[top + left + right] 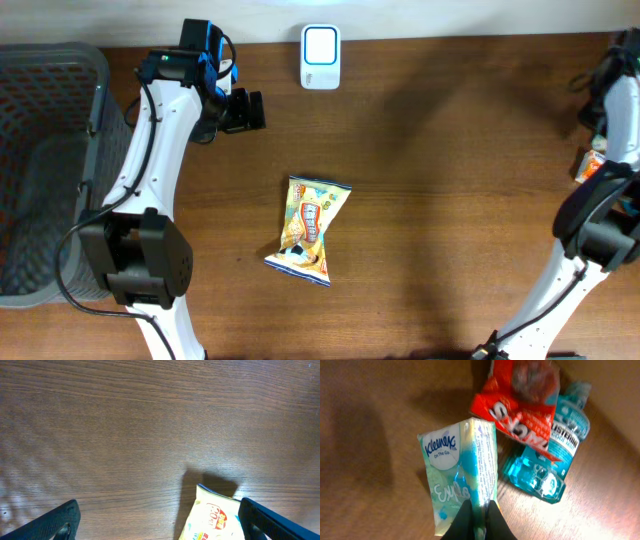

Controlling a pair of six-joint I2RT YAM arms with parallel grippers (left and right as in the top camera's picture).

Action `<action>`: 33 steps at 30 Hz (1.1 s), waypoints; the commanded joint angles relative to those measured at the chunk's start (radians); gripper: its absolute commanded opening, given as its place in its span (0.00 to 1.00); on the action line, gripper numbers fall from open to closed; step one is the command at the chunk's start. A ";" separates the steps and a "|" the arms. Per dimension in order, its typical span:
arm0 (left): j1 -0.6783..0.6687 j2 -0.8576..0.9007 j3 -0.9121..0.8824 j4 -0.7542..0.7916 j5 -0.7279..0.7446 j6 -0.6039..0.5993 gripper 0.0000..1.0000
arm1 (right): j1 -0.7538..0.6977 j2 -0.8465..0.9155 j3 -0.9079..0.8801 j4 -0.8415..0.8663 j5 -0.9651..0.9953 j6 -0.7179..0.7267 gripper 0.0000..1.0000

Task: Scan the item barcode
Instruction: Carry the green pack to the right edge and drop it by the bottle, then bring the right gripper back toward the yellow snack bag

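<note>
Here we see the right gripper (479, 512) pinched shut on the lower edge of a Kleenex tissue pack (460, 475), which stands on end above the wooden table (450, 200) at its far right side. Just beside the pack lie a red snack bag (520, 410) and a blue Listerine bottle (560, 445), the bag overlapping the bottle. The white barcode scanner (320, 57) sits at the table's far edge, near the middle and well apart from the held pack. The left gripper (248, 110) hovers to the left of the scanner with its jaws spread wide and nothing between them; we see its dark fingers (55, 520) at both lower corners of the left wrist view. A yellow snack bag (308, 230) lies flat mid-table. A grey mesh basket (60, 55) stands at the left edge.
</note>
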 commanded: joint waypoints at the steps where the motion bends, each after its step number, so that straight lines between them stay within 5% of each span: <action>1: 0.004 0.002 0.001 0.001 0.011 0.001 0.99 | -0.032 -0.016 -0.009 -0.019 -0.076 0.013 0.20; 5: 0.004 0.002 0.001 0.001 0.011 0.001 0.99 | -0.038 -0.016 -0.009 -0.055 -0.006 0.011 0.67; 11: 0.004 0.002 0.001 0.001 0.011 0.001 0.99 | -0.034 -0.063 -0.009 -0.147 -0.185 0.012 0.91; 16: 0.004 0.002 0.001 0.001 0.011 0.001 0.99 | -0.023 -0.236 -0.009 -0.209 -0.459 0.011 0.95; 25: 0.004 0.002 0.001 0.001 0.011 0.001 0.99 | 0.142 -0.340 -0.009 -0.423 -0.466 -0.037 0.95; 33: 0.004 0.002 0.001 0.001 0.011 0.001 0.99 | 0.259 -0.780 -0.167 -0.430 -0.458 -0.072 0.99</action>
